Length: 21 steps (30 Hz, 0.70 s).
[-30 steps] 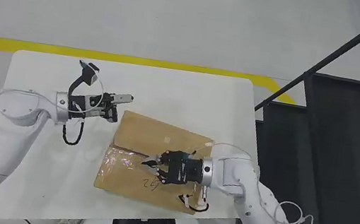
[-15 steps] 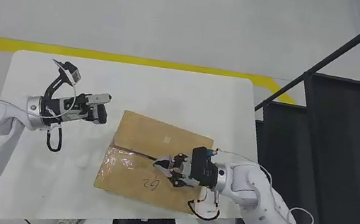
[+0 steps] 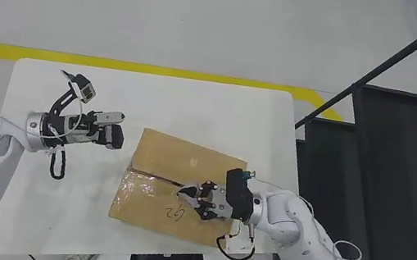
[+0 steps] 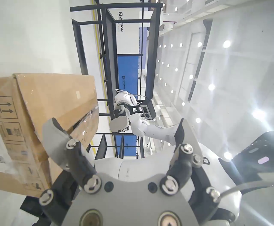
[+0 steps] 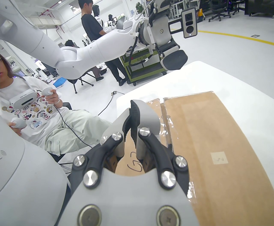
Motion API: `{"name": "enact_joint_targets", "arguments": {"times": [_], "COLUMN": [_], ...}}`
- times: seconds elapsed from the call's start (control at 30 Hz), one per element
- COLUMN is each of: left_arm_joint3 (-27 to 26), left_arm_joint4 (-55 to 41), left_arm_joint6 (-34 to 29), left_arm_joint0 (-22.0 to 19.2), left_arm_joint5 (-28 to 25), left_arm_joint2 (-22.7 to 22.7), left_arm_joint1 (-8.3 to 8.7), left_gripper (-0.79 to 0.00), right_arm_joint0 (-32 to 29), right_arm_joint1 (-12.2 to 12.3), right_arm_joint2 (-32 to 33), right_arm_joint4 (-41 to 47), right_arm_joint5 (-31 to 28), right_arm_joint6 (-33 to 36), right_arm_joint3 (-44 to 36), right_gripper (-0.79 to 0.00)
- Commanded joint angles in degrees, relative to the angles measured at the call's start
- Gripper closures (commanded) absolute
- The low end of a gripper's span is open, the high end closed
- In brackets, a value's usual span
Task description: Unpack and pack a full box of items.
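A closed cardboard box [image 3: 187, 160] lies on the white table [image 3: 220, 107], its flaps shut but the clear tape split along the seam, and a number scribbled on top. My right gripper [image 3: 184, 193] hovers low over the near flap beside the split seam, shut, with nothing visible between its pads. In the right wrist view the shut gripper [image 5: 133, 115] points along the box top [image 5: 203, 132]. My left gripper [image 3: 116, 136] hangs open to the left of the box, clear of it. From the left wrist, the open gripper [image 4: 116, 130] faces the box's side [image 4: 42, 102].
A black metal shelf rack [image 3: 389, 144] stands just off the table's right side. A yellow floor line [image 3: 160, 74] runs behind the table. Bare tabletop lies left of and behind the box. A seated person holding controllers [image 5: 27, 102] is beyond the table's near edge.
My left gripper has drawn back leftward from the box's far left corner. My right gripper has stayed shut over the near flap, shifting slightly right as its wrist turned.
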Motion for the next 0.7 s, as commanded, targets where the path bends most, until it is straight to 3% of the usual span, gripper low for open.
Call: {"name": "enact_joint_targets", "arguments": {"times": [0.0, 0.1, 0.3, 0.37, 0.67], "left_arm_joint3": [0.0, 0.0, 0.0, 0.0, 0.0], "left_arm_joint4": [0.0, 0.0, 0.0, 0.0, 0.0], "left_arm_joint6": [0.0, 0.0, 0.0, 0.0, 0.0], "left_arm_joint0": [0.0, 0.0, 0.0, 0.0, 0.0], "left_arm_joint5": [0.0, 0.0, 0.0, 0.0, 0.0], "left_arm_joint2": [0.0, 0.0, 0.0, 0.0, 0.0], "left_arm_joint1": [0.0, 0.0, 0.0, 0.0, 0.0], "left_gripper": [-0.785, -0.785, -0.785, -0.785, -0.785], "right_arm_joint0": [0.0, -0.81, 0.52, -0.43, -5.66], "right_arm_joint1": [0.0, -0.19, 0.89, 1.53, 2.99], "right_arm_joint2": [0.0, -1.93, -2.1, -0.18, 2.28], "right_arm_joint4": [0.0, 5.93, 29.36, 31.15, 41.56], "right_arm_joint5": [0.0, 2.85, 11.98, 17.07, 29.77], "right_arm_joint6": [0.0, 0.93, 15.39, 19.38, 31.49], "right_arm_joint3": [0.0, 2.08, 5.48, 4.53, 0.2], "right_gripper": [0.0, 0.0, 0.0, 0.0, 0.0]}}
